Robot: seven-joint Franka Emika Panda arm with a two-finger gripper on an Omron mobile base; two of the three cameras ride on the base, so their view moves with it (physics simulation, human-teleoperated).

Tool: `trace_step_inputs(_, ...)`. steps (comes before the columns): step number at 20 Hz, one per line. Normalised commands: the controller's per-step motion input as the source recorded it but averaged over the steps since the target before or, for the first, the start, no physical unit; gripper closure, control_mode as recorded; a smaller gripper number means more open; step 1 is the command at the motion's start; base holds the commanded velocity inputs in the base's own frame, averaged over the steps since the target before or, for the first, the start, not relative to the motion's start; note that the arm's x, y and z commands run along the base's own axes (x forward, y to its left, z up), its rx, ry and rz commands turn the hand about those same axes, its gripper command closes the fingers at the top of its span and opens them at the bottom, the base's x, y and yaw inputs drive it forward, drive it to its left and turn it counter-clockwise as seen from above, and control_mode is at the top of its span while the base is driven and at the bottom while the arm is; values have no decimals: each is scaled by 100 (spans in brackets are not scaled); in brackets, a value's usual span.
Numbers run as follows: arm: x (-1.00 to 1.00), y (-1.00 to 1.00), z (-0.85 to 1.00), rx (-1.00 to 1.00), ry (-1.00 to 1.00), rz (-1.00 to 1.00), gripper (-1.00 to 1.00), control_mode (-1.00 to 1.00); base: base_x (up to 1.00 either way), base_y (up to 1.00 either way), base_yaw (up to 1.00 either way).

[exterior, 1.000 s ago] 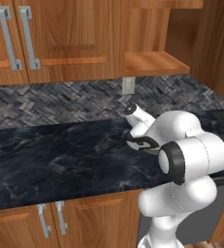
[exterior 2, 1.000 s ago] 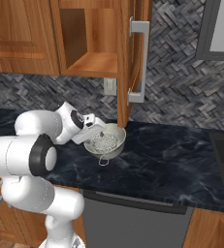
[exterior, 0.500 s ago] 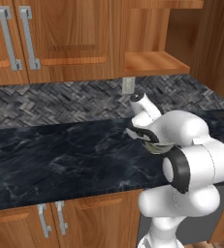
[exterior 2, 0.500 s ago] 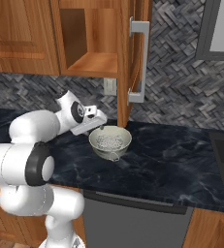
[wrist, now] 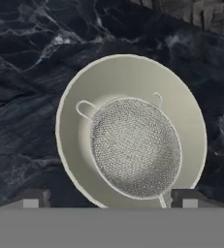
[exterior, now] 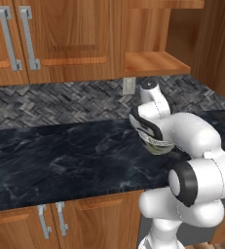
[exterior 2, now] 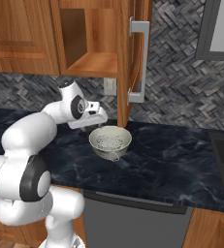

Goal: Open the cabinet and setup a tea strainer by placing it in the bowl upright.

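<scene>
Bowl (wrist: 79, 97) on dark marble counter (wrist: 21, 63).

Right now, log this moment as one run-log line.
cabinet: open | tea strainer: upright inside bowl | claw: open, holding nothing, just above bowl's rim | bowl: on counter

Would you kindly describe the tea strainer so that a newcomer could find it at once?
Start at the open wood cabinet above the dark marble counter; just below it stands a cream bowl. The tea strainer sits inside that bowl, mesh cup upward. It is the scene's one silver wire-mesh thing.
</scene>
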Motion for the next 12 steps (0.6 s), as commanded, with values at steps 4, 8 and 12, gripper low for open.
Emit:
trace_step_inputs(4, -84, 20, 25, 18, 1, -22, -100, -100, 0, 0, 0)
trace_step_inputs(8, -67, 32, 66, 17, 3, -25, -100, -100, 0, 0, 0)
trace_step_inputs(12, -36, 12, 82, 7, 12, -10, -100, -100, 0, 0, 0)
